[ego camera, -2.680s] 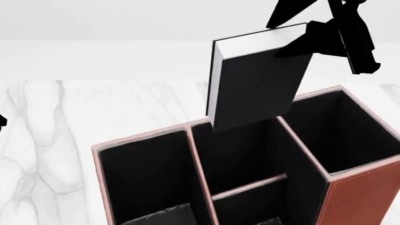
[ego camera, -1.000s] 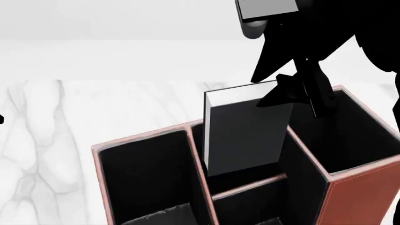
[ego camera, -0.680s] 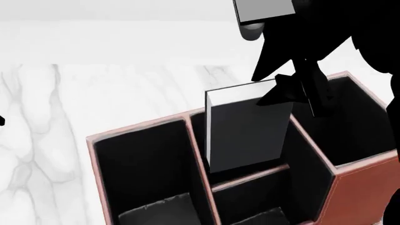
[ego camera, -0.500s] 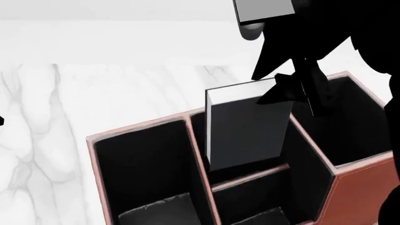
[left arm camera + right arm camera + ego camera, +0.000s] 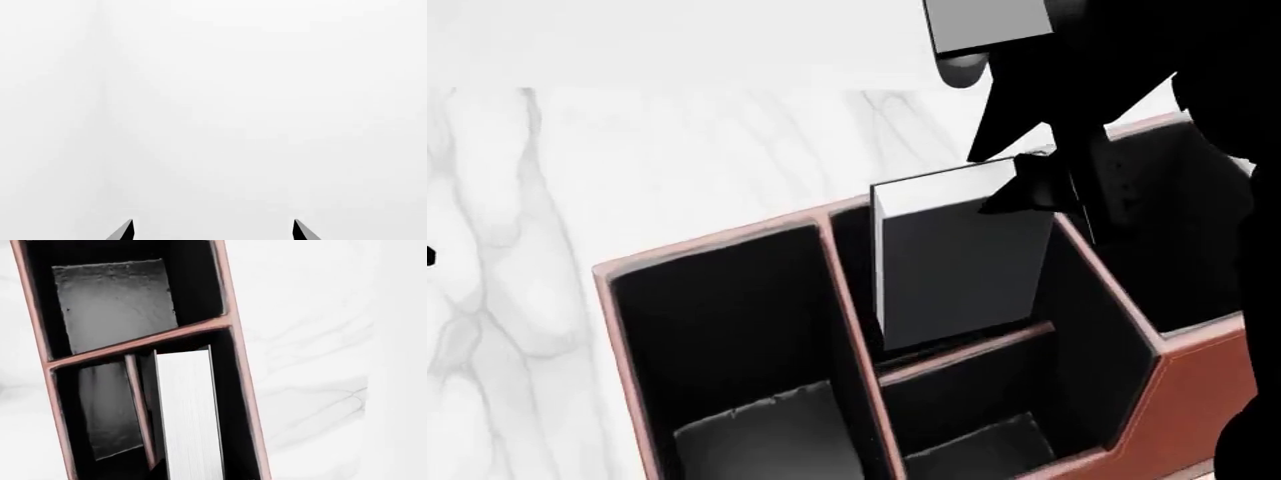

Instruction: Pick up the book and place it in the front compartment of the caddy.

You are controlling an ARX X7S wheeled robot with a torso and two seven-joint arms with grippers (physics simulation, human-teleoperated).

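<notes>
Over the last 2.7 s you brought the book (image 5: 961, 262) down from above the caddy (image 5: 714, 250) into its middle column. Its lower edge, earlier level with the far rim, now sits behind the low cross divider (image 5: 968, 352), with the upper part standing above the rim. The right gripper (image 5: 1044, 185) came down with it and is still clamped on the book's upper right corner. The book went from tilted to nearer upright. The head view shifted: the caddy shows lower floors and its stepped front wall, and less bench (image 5: 627, 160) beyond.
</notes>
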